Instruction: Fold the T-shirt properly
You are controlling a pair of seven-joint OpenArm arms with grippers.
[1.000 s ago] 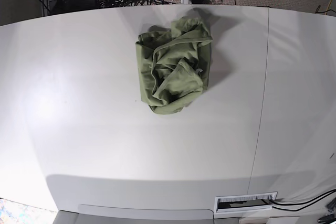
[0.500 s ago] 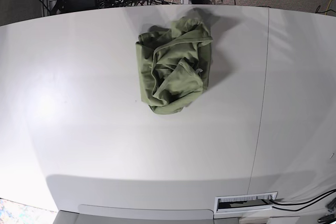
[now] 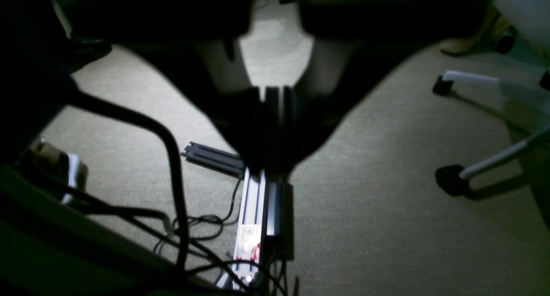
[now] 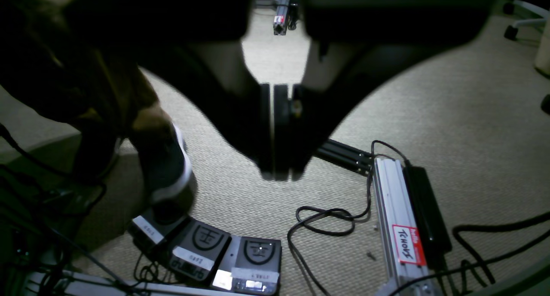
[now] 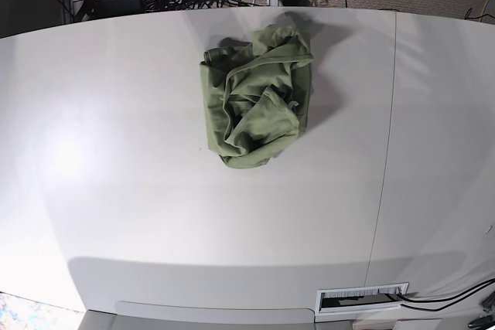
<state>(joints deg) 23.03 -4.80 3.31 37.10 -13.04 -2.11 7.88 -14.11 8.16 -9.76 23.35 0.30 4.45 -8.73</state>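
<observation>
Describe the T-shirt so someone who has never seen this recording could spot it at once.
Start from the white table filling the base view. Toward its far edge, slightly left of the seam, lies the T-shirt: a crumpled olive-green heap of thin fabric, unprinted. It is the only coloured thing on the table.

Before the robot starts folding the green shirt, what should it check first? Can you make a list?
1. Shirt on the table: ok. The T-shirt lies on the white table.
2. Shirt spread flat: not ok. It is a crumpled heap.
3. Sleeves and collar easy to find: cannot tell. The folds hide them.
4. Left gripper free: ok. Its fingers are shut together with nothing between them.
5. Right gripper free: ok. It is shut too, and holds nothing.
6. Arms near the shirt: not ok. Both wrist cameras show carpet and cables, and no arm shows over the table.
</observation>
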